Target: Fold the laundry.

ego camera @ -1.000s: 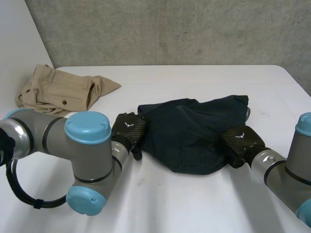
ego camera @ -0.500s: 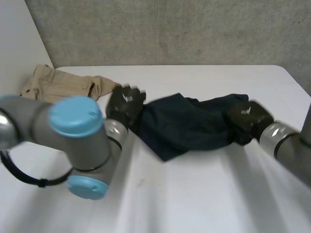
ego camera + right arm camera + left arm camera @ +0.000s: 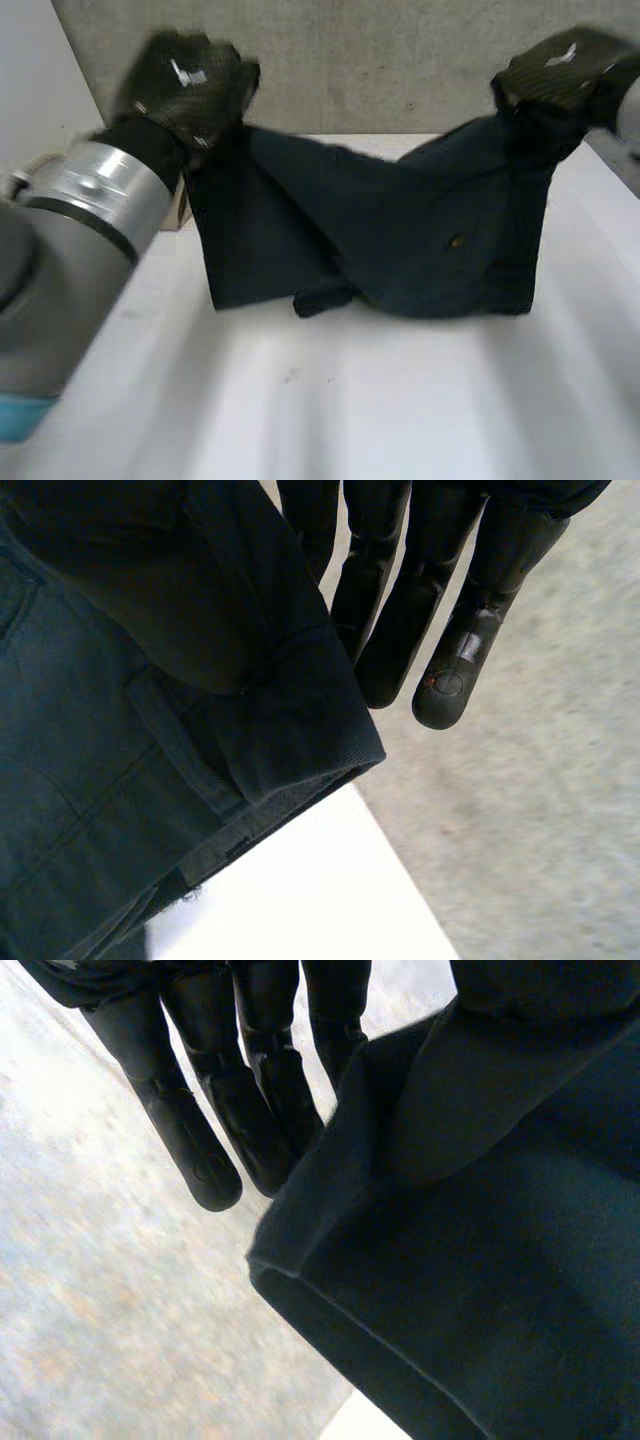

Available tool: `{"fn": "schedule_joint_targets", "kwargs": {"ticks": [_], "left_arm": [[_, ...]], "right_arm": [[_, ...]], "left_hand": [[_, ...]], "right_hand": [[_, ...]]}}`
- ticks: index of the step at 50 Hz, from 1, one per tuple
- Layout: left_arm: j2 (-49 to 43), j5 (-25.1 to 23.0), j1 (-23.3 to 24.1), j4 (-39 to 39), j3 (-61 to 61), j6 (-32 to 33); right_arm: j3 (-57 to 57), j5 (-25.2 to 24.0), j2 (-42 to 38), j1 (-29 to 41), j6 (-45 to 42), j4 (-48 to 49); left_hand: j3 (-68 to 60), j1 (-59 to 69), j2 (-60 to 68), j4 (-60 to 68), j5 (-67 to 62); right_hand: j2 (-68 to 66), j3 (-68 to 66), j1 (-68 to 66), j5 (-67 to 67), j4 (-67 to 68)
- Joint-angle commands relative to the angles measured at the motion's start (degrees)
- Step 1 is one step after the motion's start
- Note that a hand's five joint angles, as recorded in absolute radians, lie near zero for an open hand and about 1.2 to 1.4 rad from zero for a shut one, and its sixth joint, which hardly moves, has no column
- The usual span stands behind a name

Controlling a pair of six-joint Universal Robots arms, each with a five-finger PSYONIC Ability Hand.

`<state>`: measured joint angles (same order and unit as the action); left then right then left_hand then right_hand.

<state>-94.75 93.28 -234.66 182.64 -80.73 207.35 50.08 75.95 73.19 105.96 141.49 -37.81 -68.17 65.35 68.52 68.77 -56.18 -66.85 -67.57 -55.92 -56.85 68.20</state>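
A dark navy garment [image 3: 400, 240] hangs spread in the air between my two hands, its lower edge near the white table [image 3: 350, 400]. My left hand [image 3: 190, 85] is raised high and holds the garment's left upper corner. In the left wrist view its thumb presses the cloth [image 3: 480, 1290] against straight fingers [image 3: 200, 1130]. My right hand [image 3: 565, 70] is raised just as high at the right upper corner. In the right wrist view its thumb pins a hemmed edge of the cloth [image 3: 110, 780] against its fingers [image 3: 400, 630].
A sliver of a beige garment [image 3: 180, 210] peeks out behind my left forearm at the table's back left. A grey concrete wall [image 3: 380, 60] stands behind the table. The table's right edge runs under my right hand.
Both hands have risen from the table, lifting the dark garment off it and stretching it out between them. The left hand closed on the cloth's edge during the lift.
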Motion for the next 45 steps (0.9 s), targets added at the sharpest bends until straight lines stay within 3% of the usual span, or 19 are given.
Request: {"fn": "schedule_joint_targets", "kwargs": {"ticks": [1, 7, 10, 16, 21, 26, 37, 45], "left_arm": [[-15.26, 0.06, -3.34, 2.09, 3.28, 0.86], [-24.16, -0.11, -5.72, 10.52, 11.54, 2.97], [-27.06, -0.81, -6.07, 19.83, 16.82, 3.94], [-27.69, -2.40, -7.74, 39.67, 24.37, 3.94], [-25.49, -1.70, -7.57, 47.36, 26.41, 3.15], [-23.20, -1.61, -7.74, 47.28, 24.75, 1.04], [-20.82, -2.75, -8.01, 46.32, 6.65, 1.04], [-27.59, -4.69, -7.13, 36.74, -2.94, 2.80]], "right_arm": [[-0.06, 3.93, -11.04, 1.97, 0.54, 2.82], [-7.08, 10.00, -20.01, 4.87, 0.72, 13.97], [-12.61, 11.15, -22.47, 6.71, 0.81, 23.70], [-19.66, 11.59, -23.44, 7.16, 1.60, 46.39], [-21.95, 12.99, -22.66, 7.25, 2.48, 60.38], [-21.60, 12.82, -22.83, 7.86, 3.70, 58.12], [-13.00, 12.29, -26.16, 9.18, 5.47, 43.88], [-6.05, 11.77, -32.13, 9.27, 4.24, 34.40]], "left_hand": [[-11.83, 14.65, 11.48, 11.23, -13.82], [-11.83, 14.65, 11.48, 11.23, -13.82], [-11.83, 14.65, 11.48, 11.23, -13.82], [-11.83, 14.65, 11.48, 11.23, -13.82], [-11.83, 14.65, 11.48, 11.23, -13.82], [-11.83, 14.65, 11.48, 11.23, -13.82], [-11.83, 14.65, 11.48, 11.23, -13.82], [-11.83, 14.65, 11.48, 11.23, -13.82]], "right_hand": [[-13.15, -12.43, -24.08, -13.15, 11.80], [-13.15, -12.43, -24.08, -13.15, 11.80], [-13.15, -12.43, -24.08, -13.15, 11.80], [-13.15, -12.43, -24.08, -13.15, 11.80], [-13.15, -12.43, -24.08, -13.15, 11.80], [-13.15, -12.43, -24.08, -13.15, 11.80], [-13.15, -12.43, -24.08, -13.15, 11.80], [-13.15, -12.43, -24.08, -13.15, 11.80]]}}
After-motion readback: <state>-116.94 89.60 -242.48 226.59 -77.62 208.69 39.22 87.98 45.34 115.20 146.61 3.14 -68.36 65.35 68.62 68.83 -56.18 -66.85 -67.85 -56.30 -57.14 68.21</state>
